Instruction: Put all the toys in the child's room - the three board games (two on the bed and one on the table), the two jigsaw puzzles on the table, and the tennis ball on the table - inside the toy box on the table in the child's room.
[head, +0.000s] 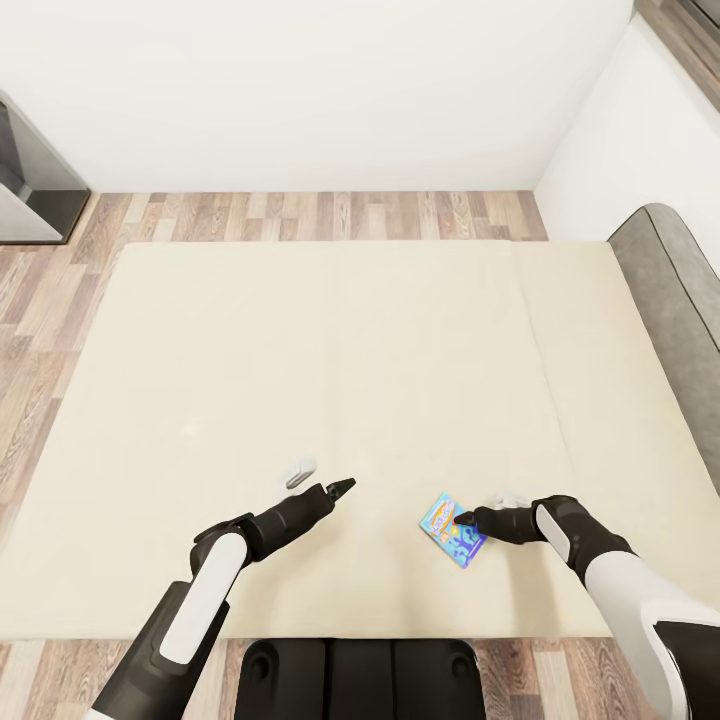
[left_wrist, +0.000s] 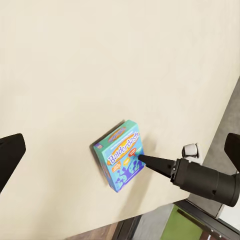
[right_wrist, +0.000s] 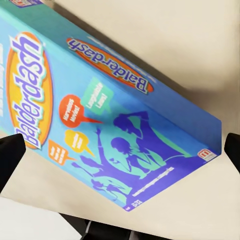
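The bed, a wide beige mattress, spans the head view, its grey headboard at the right. Near its front edge lies the blue board game, lettered Balderdash, flat on the mattress. The right gripper reaches it with jaws spread wide; in the right wrist view the box sits between the two dark fingertips, neither tip touching it. The left gripper hovers well apart over bare mattress, spread wide and holding nothing.
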